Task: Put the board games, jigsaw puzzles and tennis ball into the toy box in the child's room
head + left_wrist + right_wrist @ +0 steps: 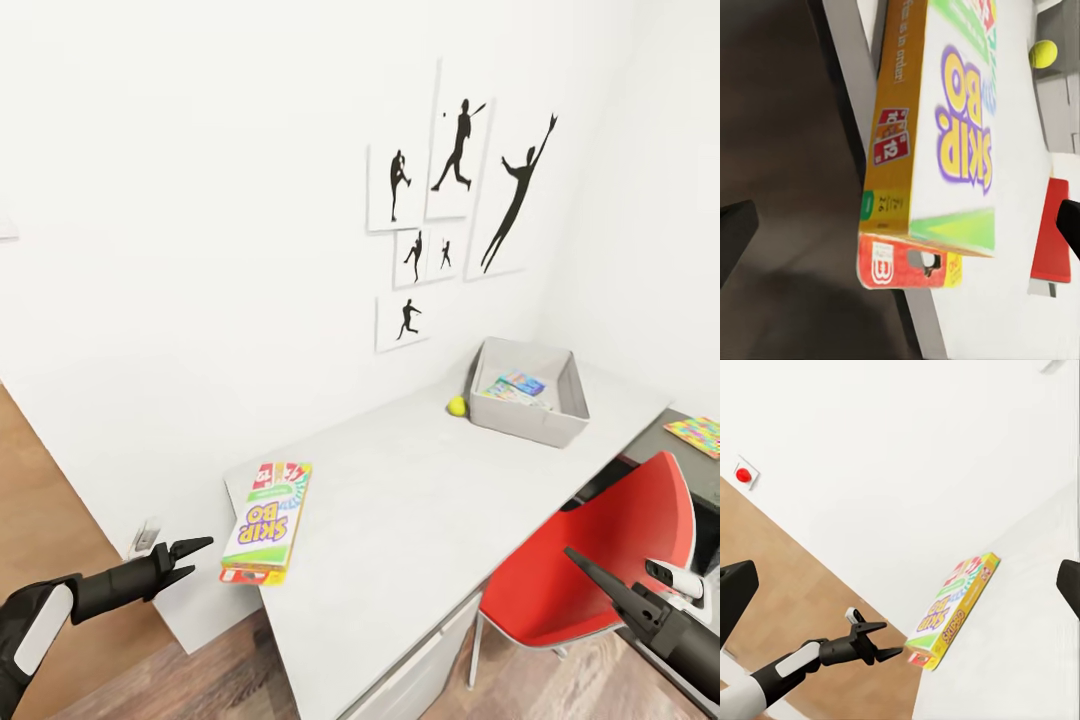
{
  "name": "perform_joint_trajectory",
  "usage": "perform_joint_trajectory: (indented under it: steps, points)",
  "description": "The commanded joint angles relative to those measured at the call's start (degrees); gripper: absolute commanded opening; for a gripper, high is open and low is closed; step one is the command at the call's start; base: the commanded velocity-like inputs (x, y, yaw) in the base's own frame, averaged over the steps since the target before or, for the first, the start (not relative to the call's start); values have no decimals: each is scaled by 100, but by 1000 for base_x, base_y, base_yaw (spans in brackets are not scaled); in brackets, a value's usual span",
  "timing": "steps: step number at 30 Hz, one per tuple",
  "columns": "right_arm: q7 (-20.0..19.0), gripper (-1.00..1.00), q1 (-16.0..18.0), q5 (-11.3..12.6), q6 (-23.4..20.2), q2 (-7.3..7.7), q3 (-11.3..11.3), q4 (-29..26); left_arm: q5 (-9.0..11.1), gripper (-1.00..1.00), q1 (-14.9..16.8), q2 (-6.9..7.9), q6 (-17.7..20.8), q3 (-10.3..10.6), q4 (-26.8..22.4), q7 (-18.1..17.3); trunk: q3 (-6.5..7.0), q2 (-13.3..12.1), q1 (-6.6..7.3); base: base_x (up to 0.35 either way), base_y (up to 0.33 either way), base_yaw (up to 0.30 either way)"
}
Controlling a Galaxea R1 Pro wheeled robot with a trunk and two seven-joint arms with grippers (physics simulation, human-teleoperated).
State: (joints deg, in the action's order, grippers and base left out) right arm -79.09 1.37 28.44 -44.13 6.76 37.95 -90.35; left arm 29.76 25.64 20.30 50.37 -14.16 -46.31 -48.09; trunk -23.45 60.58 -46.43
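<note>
- My left gripper hangs off the desk's near corner, fingers a little apart and holding nothing, tips just short of the Skip-Bo box.
- The Skip-Bo box lies flat on the desk, its near end poking over the edge; on the left wrist camera I see its orange side and red end flap.
- My right gripper is up in front of the red chair; I cannot tell how far it is open.
- The ball sits on the desk just beside the toy box.
- The toy box stands near the wall with colourful flat boxes inside.
- Another colourful box lies on a dark surface at the right edge.
</note>
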Motion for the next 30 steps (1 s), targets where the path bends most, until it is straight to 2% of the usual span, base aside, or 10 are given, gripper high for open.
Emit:
perform_joint_trajectory:
  steps: [1,9,30]
  points:
    - [-10,100,5,12,-51,0,2,0,-1,100,2,0,26,-8,-1,-17,0,4,0,0,0,-177]
    - [-10,100,4,13,-48,0,2,0,3,100,2,0,26,-8,-1,-24,25,4,0,0,0,-88]
    - [-10,100,4,16,-48,0,2,0,10,100,2,0,26,-8,-1,-25,30,4,0,0,0,-6]
